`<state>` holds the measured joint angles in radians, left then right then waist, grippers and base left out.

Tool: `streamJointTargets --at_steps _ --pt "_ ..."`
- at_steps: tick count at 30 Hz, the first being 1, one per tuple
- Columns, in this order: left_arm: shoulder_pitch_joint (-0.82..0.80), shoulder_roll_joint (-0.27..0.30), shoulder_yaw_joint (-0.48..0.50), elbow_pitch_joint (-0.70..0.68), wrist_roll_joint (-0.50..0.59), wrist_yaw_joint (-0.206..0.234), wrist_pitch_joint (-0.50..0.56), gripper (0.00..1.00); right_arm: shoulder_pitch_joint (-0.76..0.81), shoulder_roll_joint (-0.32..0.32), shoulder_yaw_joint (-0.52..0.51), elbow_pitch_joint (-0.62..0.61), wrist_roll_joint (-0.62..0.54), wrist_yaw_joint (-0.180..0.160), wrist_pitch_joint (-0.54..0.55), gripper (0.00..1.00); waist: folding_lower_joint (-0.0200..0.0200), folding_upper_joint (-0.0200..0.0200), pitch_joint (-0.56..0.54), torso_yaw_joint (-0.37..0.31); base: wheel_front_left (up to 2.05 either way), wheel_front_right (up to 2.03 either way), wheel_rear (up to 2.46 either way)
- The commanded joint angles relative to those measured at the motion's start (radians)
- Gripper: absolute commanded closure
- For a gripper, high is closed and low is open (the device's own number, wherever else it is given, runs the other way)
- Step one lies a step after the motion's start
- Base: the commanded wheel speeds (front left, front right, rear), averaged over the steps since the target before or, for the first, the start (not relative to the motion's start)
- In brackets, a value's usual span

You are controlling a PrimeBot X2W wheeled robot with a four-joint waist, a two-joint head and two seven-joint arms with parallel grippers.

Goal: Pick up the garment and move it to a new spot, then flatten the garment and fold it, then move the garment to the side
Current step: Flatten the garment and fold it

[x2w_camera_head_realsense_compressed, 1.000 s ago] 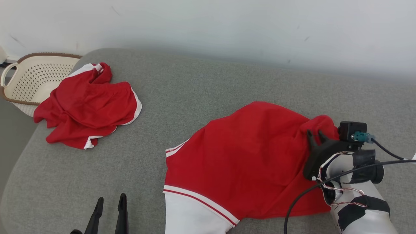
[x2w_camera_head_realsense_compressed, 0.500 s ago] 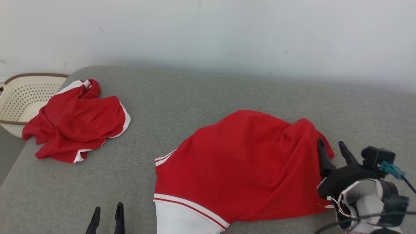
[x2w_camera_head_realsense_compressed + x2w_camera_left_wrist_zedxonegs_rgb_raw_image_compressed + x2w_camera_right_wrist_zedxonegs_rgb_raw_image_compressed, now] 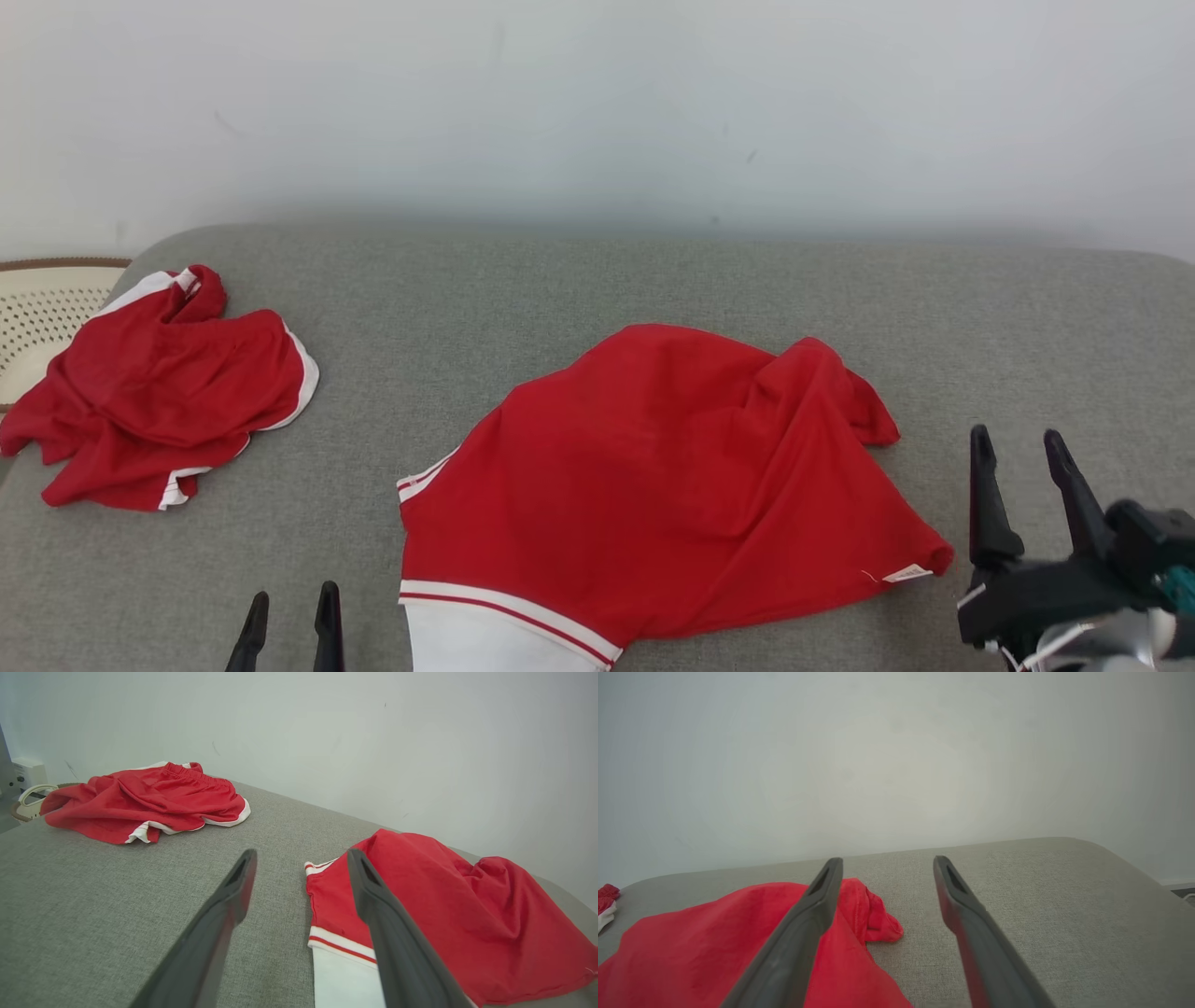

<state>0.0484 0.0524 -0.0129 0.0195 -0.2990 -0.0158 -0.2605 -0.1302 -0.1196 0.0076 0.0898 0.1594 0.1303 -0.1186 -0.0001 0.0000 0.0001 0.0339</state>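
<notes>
The garment (image 3: pixel 653 476) is red with white striped trim and lies rumpled on the middle of the grey cushion; it also shows in the left wrist view (image 3: pixel 444 896) and the right wrist view (image 3: pixel 714 933). My right gripper (image 3: pixel 1016 439) stands open just right of the garment's right edge, apart from the cloth, with nothing between its fingers (image 3: pixel 888 861). My left gripper (image 3: pixel 291 597) is open at the lower left, short of the garment's white hem, and is also empty (image 3: pixel 301 854).
A second red and white garment (image 3: pixel 159 383) lies crumpled at the cushion's far left (image 3: pixel 154 793). A cream perforated basket (image 3: pixel 37 317) stands beyond the left edge. A pale wall runs along the back. Bare grey cushion (image 3: pixel 1027 327) stretches to the right.
My right gripper opened, let go of the garment's right edge and drew back to the right. The head camera shifted, so the whole picture slid left. The left gripper stayed put.
</notes>
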Motion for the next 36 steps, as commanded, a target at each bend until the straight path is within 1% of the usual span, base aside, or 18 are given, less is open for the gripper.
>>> streamJointTargets --at_steps 1,6,15,19,24,36 --pt "0.018 0.002 0.003 -0.004 0.011 -0.001 -0.004 0.0 0.024 0.006 -0.006 -0.013 -0.006 0.001 0.001 0.0 0.0001 0.0 -0.004 -0.005 0.0 0.0 0.0" --pt "0.017 0.002 0.011 -0.021 0.031 -0.002 -0.004 0.0 0.121 0.043 -0.041 -0.097 -0.029 0.001 0.015 0.0 0.0001 0.0 -0.012 -0.015 0.0 0.0 0.0" --pt "0.021 0.001 0.013 -0.038 0.062 -0.001 -0.004 0.0 0.224 0.068 -0.029 -0.187 -0.026 0.001 0.02 0.0 0.0001 0.0 -0.021 -0.043 0.0 0.0 0.0" --pt "0.011 0.001 0.014 -0.036 0.064 0.004 -0.004 0.0 0.243 0.07 -0.027 -0.191 -0.006 0.001 0.024 0.0 0.0001 0.0 -0.025 -0.051 0.0 0.0 0.0" --pt "0.011 0.002 0.008 -0.024 0.063 -0.002 -0.004 0.0 0.248 0.07 -0.024 -0.187 -0.001 0.001 0.036 0.0 0.0001 0.0 -0.031 -0.056 0.0 0.0 0.0" --pt "0.005 0.011 -0.003 -0.014 0.051 0.003 0.005 0.0 0.256 0.07 -0.013 -0.178 0.013 0.001 0.034 0.0 0.0001 0.0 -0.037 -0.045 0.0 0.0 0.0"
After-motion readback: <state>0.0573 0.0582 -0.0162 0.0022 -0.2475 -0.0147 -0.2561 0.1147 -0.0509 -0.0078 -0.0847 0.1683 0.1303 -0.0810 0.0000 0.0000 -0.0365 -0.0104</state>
